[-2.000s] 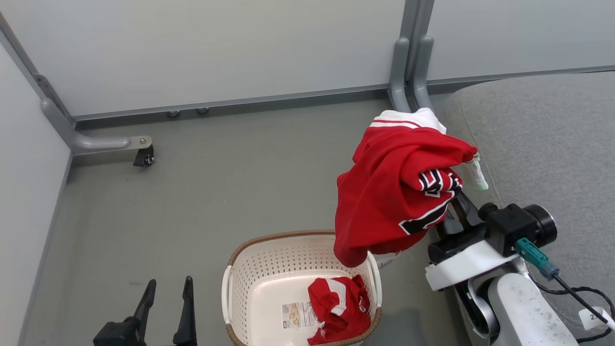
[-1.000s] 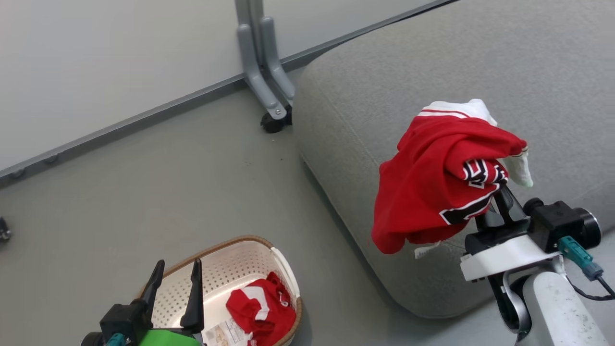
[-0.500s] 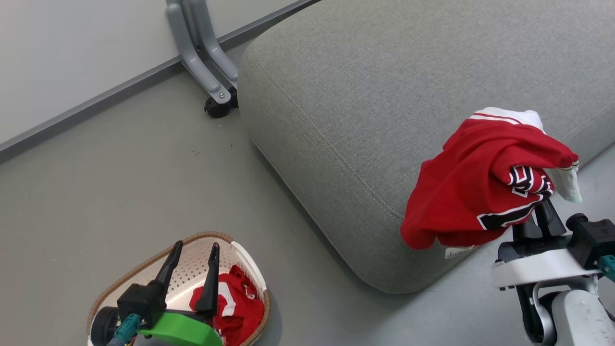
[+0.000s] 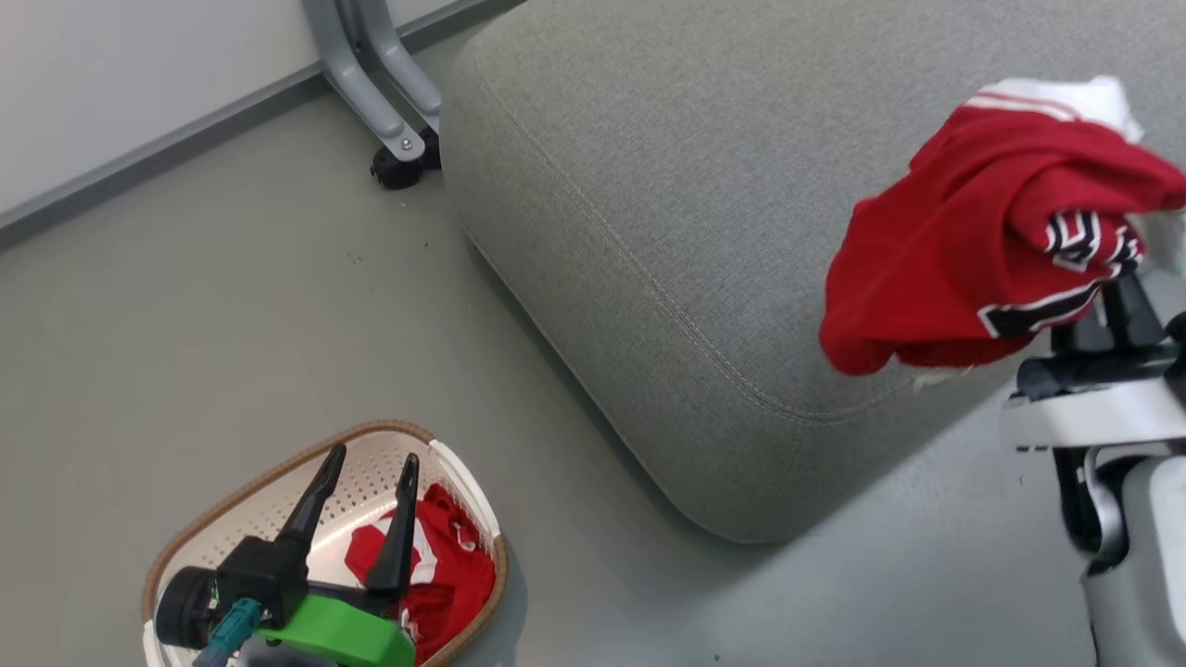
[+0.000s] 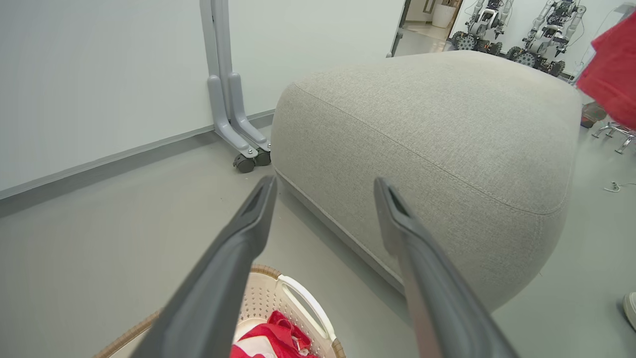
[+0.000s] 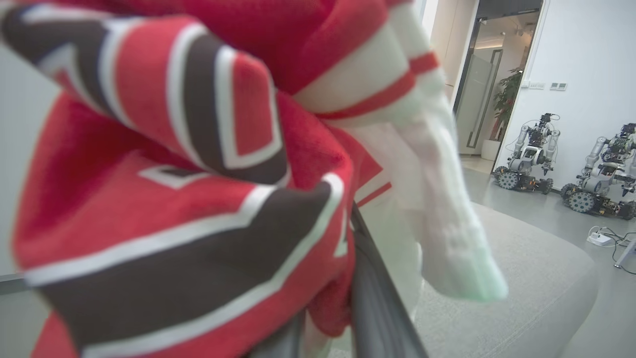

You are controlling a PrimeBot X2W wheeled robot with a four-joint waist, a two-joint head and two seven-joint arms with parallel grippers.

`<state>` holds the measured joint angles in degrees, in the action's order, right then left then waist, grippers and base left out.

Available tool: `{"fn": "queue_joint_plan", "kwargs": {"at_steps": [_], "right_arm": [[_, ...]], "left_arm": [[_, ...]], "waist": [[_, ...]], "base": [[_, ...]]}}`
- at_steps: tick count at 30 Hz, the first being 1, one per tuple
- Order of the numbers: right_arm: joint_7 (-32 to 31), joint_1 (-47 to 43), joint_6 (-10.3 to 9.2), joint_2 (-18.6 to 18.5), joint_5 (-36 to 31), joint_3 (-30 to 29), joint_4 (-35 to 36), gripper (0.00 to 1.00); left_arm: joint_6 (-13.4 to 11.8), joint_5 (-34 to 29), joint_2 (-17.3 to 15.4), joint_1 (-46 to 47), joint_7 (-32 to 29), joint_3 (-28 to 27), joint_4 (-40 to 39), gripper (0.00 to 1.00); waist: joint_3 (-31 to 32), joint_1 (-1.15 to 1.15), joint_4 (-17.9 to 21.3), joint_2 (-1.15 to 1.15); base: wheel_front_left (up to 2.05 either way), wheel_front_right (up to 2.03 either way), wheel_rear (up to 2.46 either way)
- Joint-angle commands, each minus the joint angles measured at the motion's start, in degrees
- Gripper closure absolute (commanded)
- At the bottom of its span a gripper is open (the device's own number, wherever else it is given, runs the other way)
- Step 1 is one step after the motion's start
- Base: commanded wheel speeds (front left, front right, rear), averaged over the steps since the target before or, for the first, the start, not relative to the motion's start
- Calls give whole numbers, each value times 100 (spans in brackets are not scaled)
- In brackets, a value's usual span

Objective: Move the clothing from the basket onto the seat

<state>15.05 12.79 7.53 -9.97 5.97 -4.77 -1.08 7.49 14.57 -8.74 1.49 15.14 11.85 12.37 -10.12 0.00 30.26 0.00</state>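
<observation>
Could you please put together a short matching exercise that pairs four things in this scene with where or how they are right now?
Column one
1. red garment with black-and-white lettering
2. crumpled red-and-white garment
3. left claw
4. large grey fabric seat

Column two
A. lying inside the cream perforated plastic basket
B. open, poised above that basket
C. standing on the floor beside a grey metal partition foot
D. held in the air, gripped by the right claw

Pairs: 1-D, 2-A, 3-B, 4-C
</observation>
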Motion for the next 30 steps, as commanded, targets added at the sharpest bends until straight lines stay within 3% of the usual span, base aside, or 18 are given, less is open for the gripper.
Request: {"fn": "queue_joint_plan", "kwargs": {"at_steps": [1,8,18,30], "right_arm": [[20,268,-8,-49,-48,-66,63,100],[20,1295,-9,-364,-32,-546,49,100],[19,2846,-9,-959,53,-1093,-574,100],[20,3901,-9,-1193,-25,-1365,-2179,100]], "left_arm": [[-4,-53,-159,170,1,65,-89,0],[-4,-116,-579,736,1,412,-411,0],[-4,-183,-1014,1394,1,723,-746,0],[-4,-160,-1194,1657,1,748,-727,0]], "waist": [[-447,0,-201,0],[-1333,0,-648,0],[-2432,0,-1017,0],[-2909,0,-1231,0]], "base": [[0,0,0],[0,0,0],[0,0,0],[0,0,0]]}}
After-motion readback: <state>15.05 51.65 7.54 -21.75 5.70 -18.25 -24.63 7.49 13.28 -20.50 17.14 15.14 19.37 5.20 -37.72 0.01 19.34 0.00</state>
